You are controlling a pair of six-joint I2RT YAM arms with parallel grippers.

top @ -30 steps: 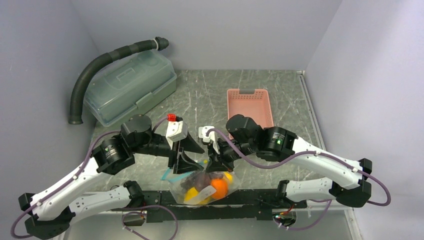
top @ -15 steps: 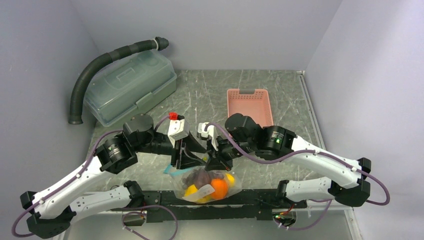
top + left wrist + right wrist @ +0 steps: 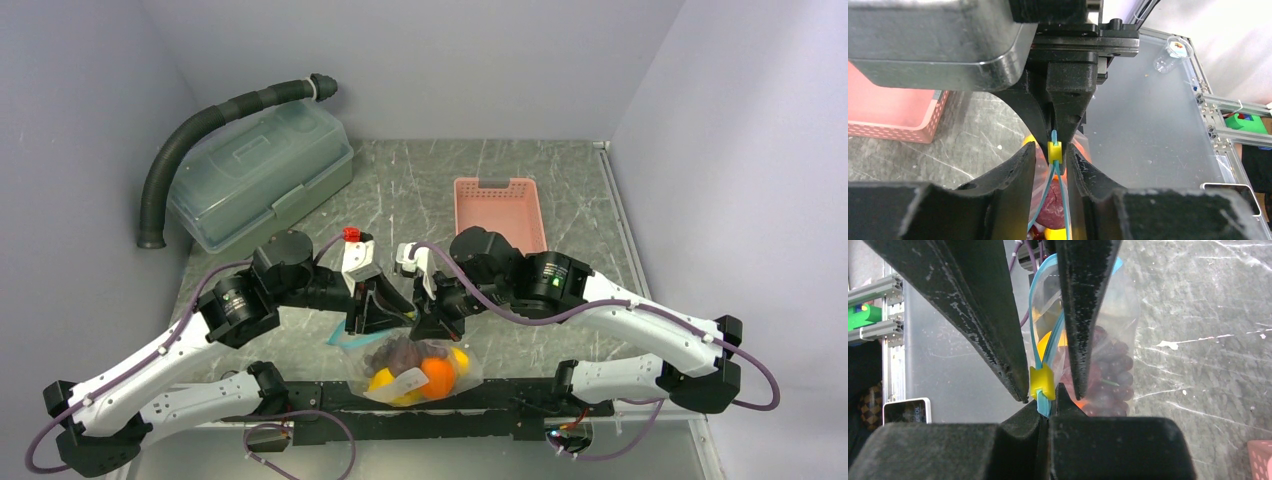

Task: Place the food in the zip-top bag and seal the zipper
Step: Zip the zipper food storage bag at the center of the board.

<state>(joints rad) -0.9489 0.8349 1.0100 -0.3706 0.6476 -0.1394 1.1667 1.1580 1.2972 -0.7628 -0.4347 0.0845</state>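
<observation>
The clear zip-top bag [image 3: 452,352] hangs at the table's near edge with the food in it: a round orange fruit [image 3: 437,375], a yellow one [image 3: 382,381] and the purple grape bunch [image 3: 398,352]. My right gripper [image 3: 432,322] is shut on the end of the teal zipper [image 3: 1044,406], just past its yellow slider [image 3: 1041,381]. My left gripper [image 3: 385,318] is open, its fingers [image 3: 1018,167] straddling the slider [image 3: 1054,152] with a gap on the left. Behind the slider the two teal strips [image 3: 1064,200] spread apart over a brown-red ball [image 3: 1052,212].
A pink slotted basket [image 3: 498,212] stands behind the right arm. A grey-green lidded box [image 3: 260,175] and a black corrugated hose [image 3: 200,130] are at the back left. The bag hangs over the arms' base rail [image 3: 500,395].
My left gripper has moved only slightly right, beside the right gripper, and its fingers flank the slider. The bag's mouth has risen slightly. The right gripper has hardly moved.
</observation>
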